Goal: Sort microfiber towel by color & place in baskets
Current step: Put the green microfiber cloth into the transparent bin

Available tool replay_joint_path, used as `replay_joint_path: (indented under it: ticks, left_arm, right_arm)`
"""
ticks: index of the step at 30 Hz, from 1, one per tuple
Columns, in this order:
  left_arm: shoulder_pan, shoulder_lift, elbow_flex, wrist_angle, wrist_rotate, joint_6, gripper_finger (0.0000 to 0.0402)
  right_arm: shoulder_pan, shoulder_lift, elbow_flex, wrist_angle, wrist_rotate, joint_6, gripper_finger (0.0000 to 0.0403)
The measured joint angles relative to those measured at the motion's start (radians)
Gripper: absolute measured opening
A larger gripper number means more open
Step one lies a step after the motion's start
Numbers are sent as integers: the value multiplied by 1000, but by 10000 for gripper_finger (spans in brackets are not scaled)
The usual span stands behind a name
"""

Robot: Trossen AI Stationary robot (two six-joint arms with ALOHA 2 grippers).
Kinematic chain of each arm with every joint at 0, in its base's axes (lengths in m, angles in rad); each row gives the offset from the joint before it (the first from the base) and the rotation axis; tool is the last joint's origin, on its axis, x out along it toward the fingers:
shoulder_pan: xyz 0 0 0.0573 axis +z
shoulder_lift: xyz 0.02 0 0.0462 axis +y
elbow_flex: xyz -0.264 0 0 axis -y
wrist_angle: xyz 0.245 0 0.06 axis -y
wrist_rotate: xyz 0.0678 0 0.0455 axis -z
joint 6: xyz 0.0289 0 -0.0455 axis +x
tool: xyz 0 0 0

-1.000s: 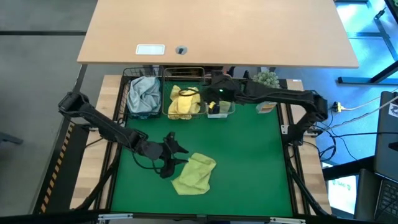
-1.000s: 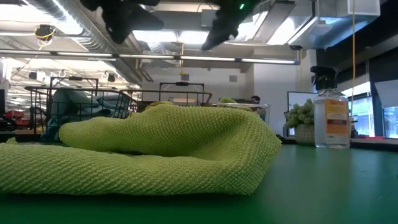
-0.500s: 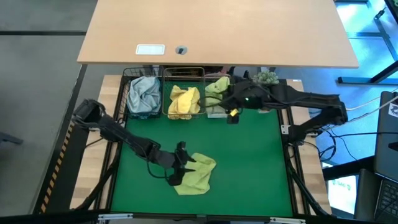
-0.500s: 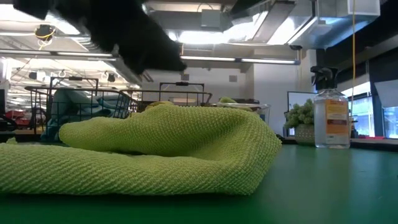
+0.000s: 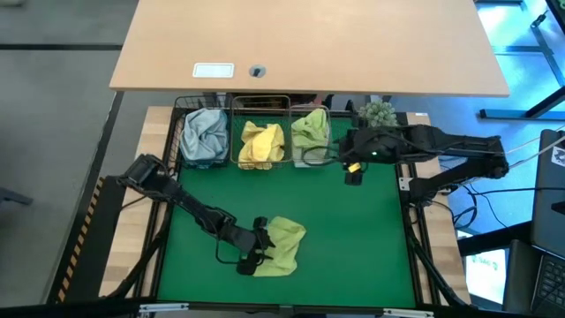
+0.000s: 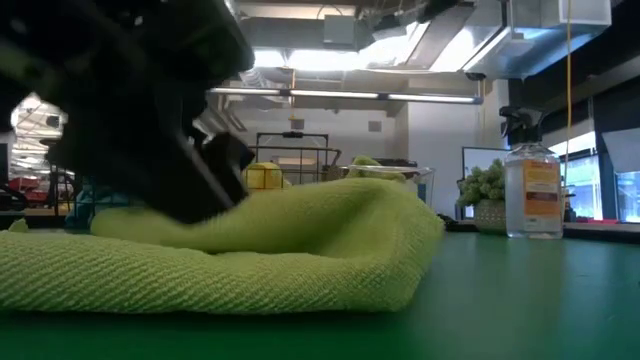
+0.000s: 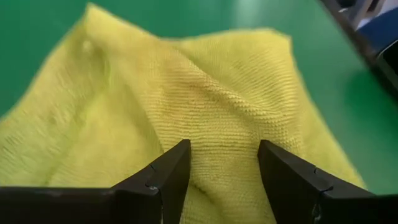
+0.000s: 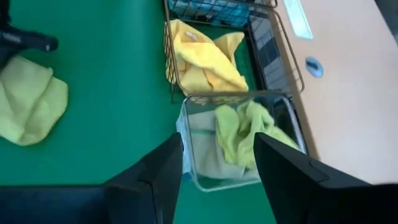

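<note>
Here, the left gripper (image 5: pixel 257 250) hangs low over the crumpled pale green microfiber towel (image 5: pixel 281 246) on the green table mat (image 5: pixel 353 238), its fingers (image 7: pixel 166 176) spread apart with cloth between them, not yet clenched. Away from that towel, the black wire basket (image 5: pixel 187 155) holds blue-grey cloth, the bronze-coloured wire basket (image 5: pixel 237 159) yellow, the clear plastic basket (image 5: pixel 311 157) green. The right gripper (image 5: pixel 353 172), released and empty, hovers just beside the clear basket.

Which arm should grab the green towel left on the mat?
Left. Its gripper is open right over the loose green towel. The right gripper is open and empty near the clear basket, far from that towel.
</note>
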Motion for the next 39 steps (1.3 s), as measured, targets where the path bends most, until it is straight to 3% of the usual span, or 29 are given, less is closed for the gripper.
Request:
replay_joint_path:
  ticks: [9, 15, 22, 28, 39]
  left_arm:
    - [3, 68, 4, 21, -15, -50, 157]
    - [3, 62, 5, 7, -37, -54, 96]
    - [3, 50, 42, -25, -36, -53, 12]
    - [27, -31, 66, -44, -28, -27, 15]
    - [161, -244, 67, -44, -65, 163, 10]
  right_arm:
    - [-1, -249, -354, 241, -43, 157, 198]
    - [0, -329, -612, 529, -174, 218, 198]
    - [0, -335, -836, 820, -197, 250, 198]
    - [-1, -371, -966, 974, -207, 265, 198]
    - [-3, -621, -1067, 975, -196, 230, 198]
